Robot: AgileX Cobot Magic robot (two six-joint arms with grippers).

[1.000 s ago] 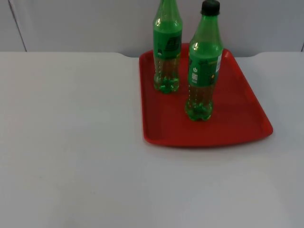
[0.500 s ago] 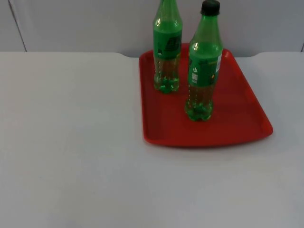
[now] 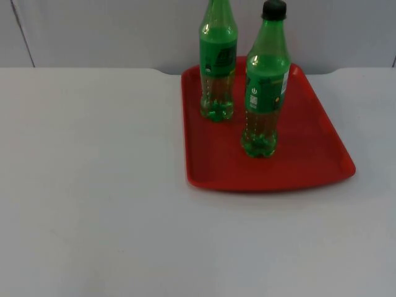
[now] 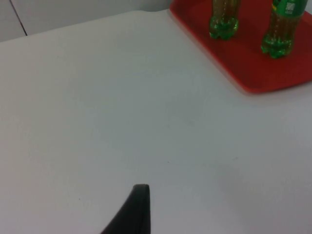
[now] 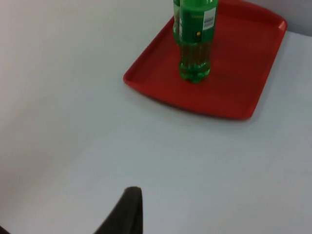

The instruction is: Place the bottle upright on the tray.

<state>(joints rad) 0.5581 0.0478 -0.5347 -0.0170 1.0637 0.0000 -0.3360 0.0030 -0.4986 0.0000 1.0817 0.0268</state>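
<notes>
The left gripper (image 4: pixel 139 204) hung above bare white table (image 3: pixel 93 185), well apart from the tray (image 3: pixel 309 142); one black fingertip was all that showed of it, so whether it was open or closed could not be told. The right gripper (image 5: pixel 129 207) likewise hung over bare table, well apart from the tray, one fingertip in sight, its state also not to be told. Neither held anything. The red tray lay at the table's far edge, right of the middle, its far end near the grey wall (image 3: pixel 111 31). Two green bottles stood upright on it. The capped bottle (image 3: pixel 265 86), with a black cap, stood near the tray's middle. The rear bottle (image 3: pixel 217 62) stood by the tray's far left corner, close to the left rim, apart from the capped bottle.
</notes>
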